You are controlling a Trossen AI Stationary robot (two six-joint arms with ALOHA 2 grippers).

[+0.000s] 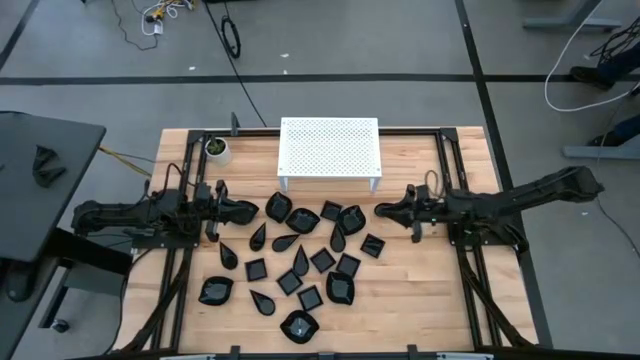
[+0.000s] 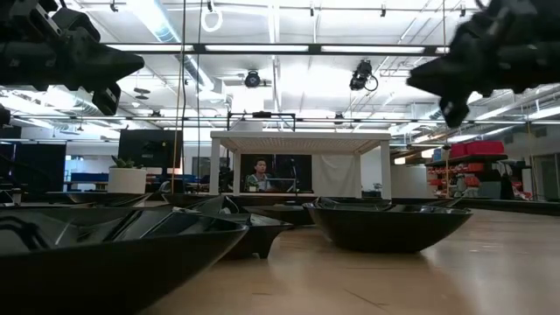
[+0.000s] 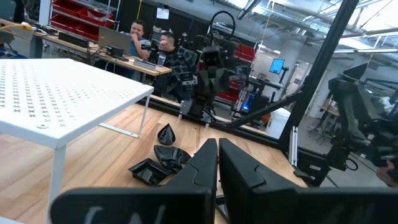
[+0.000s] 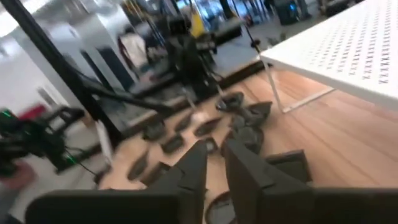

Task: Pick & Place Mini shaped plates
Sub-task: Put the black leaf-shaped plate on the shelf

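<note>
While both pincers [image 1: 262, 209] [image 1: 377, 210] hover nearly closed and empty, the black plates [image 1: 322, 261] hold nothing.

1. The mini shaped plates [image 1: 300, 262] lie scattered over the middle of the surface [image 1: 420, 300], reaching toward its near edge.
2. A perforated stand [image 1: 330, 150] sits at the far edge, behind them.
3. A potted cup [image 1: 216, 149] stands near the far left corner.
4. My left tool [image 1: 250, 210] is left of the plates, my right tool [image 1: 382, 210] right.
</note>
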